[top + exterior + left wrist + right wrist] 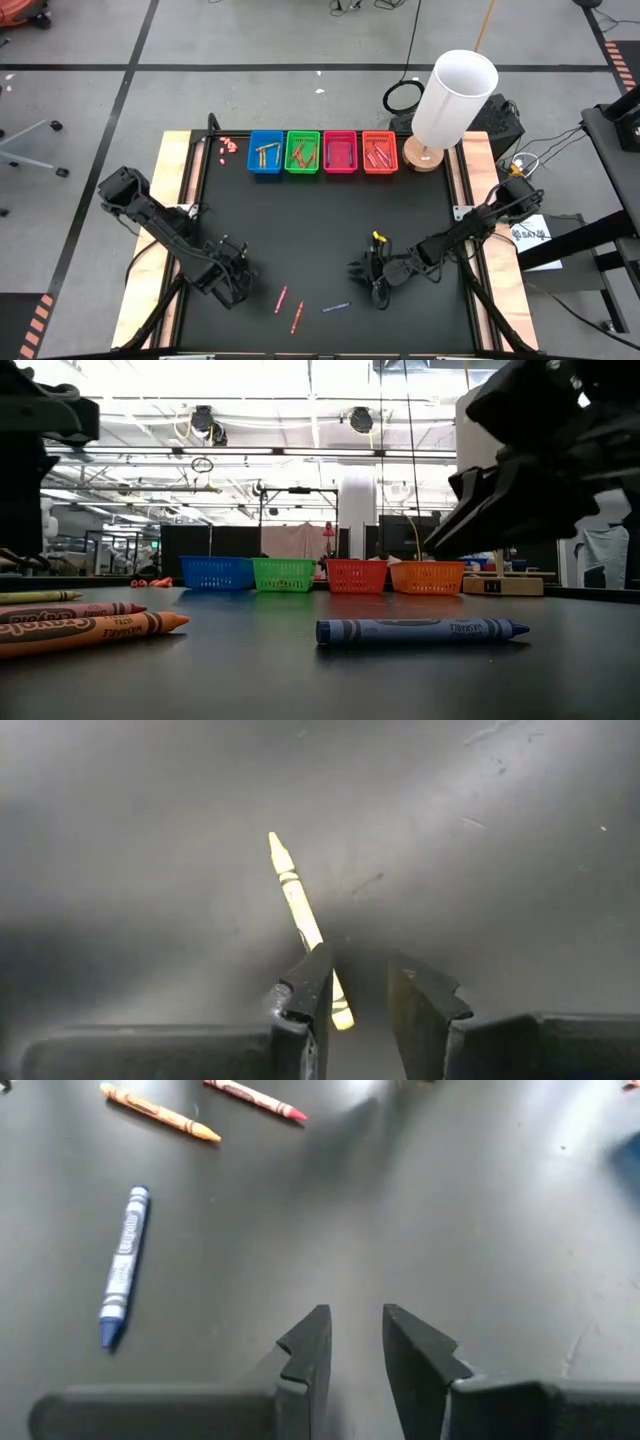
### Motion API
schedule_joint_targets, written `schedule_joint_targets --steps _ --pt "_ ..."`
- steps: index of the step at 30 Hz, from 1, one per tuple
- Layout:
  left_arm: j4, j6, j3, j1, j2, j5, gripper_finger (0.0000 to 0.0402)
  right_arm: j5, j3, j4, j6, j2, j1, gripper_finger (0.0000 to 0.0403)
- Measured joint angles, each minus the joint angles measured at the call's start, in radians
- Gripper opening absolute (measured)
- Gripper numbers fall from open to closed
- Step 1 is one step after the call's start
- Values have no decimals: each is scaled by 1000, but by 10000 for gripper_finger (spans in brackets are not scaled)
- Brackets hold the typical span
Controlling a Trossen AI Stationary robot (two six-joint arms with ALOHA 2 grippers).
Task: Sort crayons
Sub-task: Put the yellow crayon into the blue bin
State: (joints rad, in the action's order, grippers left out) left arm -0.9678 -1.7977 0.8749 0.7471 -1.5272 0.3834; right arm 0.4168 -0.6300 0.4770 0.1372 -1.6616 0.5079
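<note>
Three crayons (297, 308) lie between both arms.

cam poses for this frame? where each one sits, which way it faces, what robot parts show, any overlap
High: overhead, straight down; both arms, four baskets.
Low: tabletop level, facing the baskets; blue crayon near, dark arm parts at both edges.
Left wrist: on the left arm, looking down at the mat; left gripper over a yellow crayon.
Right wrist: same pose; right gripper empty.
Shared: the blue crayon appears in high, low, right wrist.

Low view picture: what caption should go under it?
Blue crayon lying on the black table, four colored baskets lined up behind.
</note>
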Motion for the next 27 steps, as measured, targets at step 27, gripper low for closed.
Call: schedule_joint_targets --steps 27 --pt "47 -108 0 46 -192 147 187 -1 0 65 -19 -60 -2 80"
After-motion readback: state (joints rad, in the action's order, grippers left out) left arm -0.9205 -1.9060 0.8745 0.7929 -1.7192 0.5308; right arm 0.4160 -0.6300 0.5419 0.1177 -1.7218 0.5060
